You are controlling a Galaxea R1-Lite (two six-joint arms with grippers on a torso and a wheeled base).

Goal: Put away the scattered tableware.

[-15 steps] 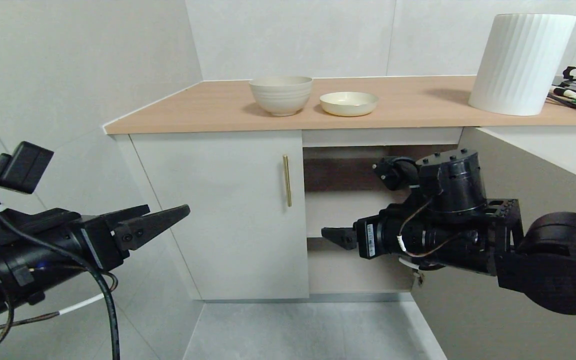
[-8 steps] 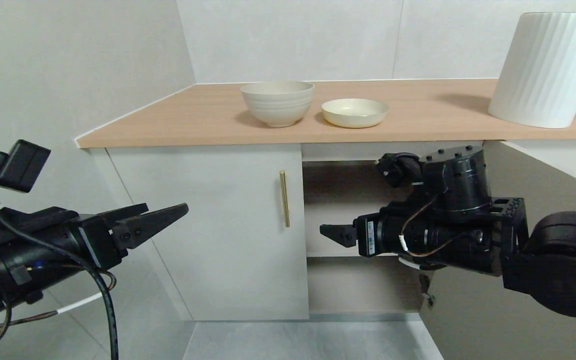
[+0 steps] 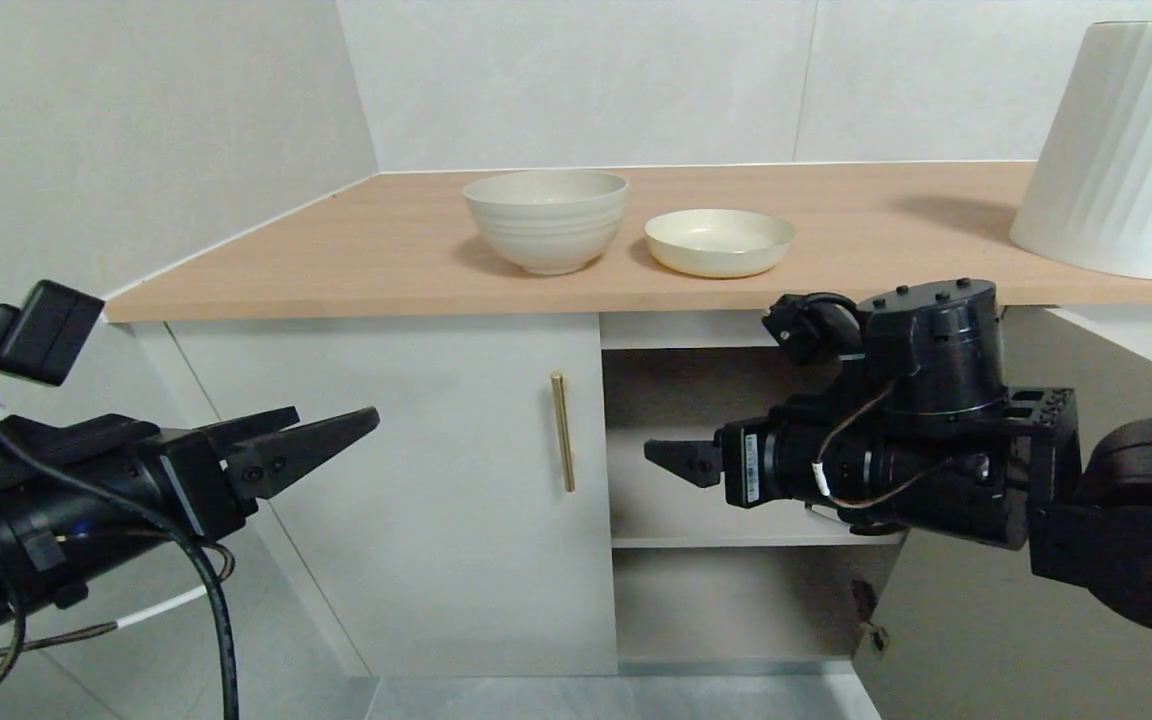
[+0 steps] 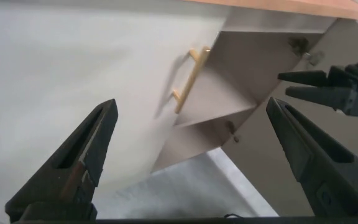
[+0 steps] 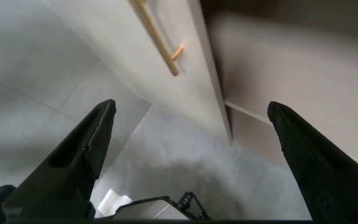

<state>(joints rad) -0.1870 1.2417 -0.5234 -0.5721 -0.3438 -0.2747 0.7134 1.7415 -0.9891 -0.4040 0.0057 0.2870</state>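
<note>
Noting progress: nothing is put away yet, as far as the views show. The ribbed bowl (image 3: 546, 220) stands upright on the wooden surface (image 3: 336, 265) at about 12 o'clock in the head view. The shallow cream dish (image 3: 719, 241) sits just beside it at its 3 o'clock, close but apart. Both look empty.

Cabinet below the surface: the left door (image 3: 406, 480) is closed, with its brass handle (image 3: 561, 432) at 6 o'clock of the bowl. The right door (image 3: 946, 640) is swung open, exposing a shelf (image 3: 726, 538) with bare space above and below it.

Left tool (image 3: 336, 420) hangs at 8 o'clock, in front of the closed door and well below the surface. Its fingers are spread and grasp nothing; the left wrist view confirms the wide gap (image 4: 191, 102).

Right tool (image 3: 671, 460) sits at 4 o'clock, level with the open compartment and pointing toward the handle. It is likewise released and empty, and its fingers are parted in the right wrist view (image 5: 191, 104).

A tall white ribbed container (image 3: 1126, 150) stands at 2 o'clock, well apart from the tableware.

Judgement: the storage space is open and ready — every pick and place remains. Either tool must rise above the surface edge before it can reach bowl or dish.
</note>
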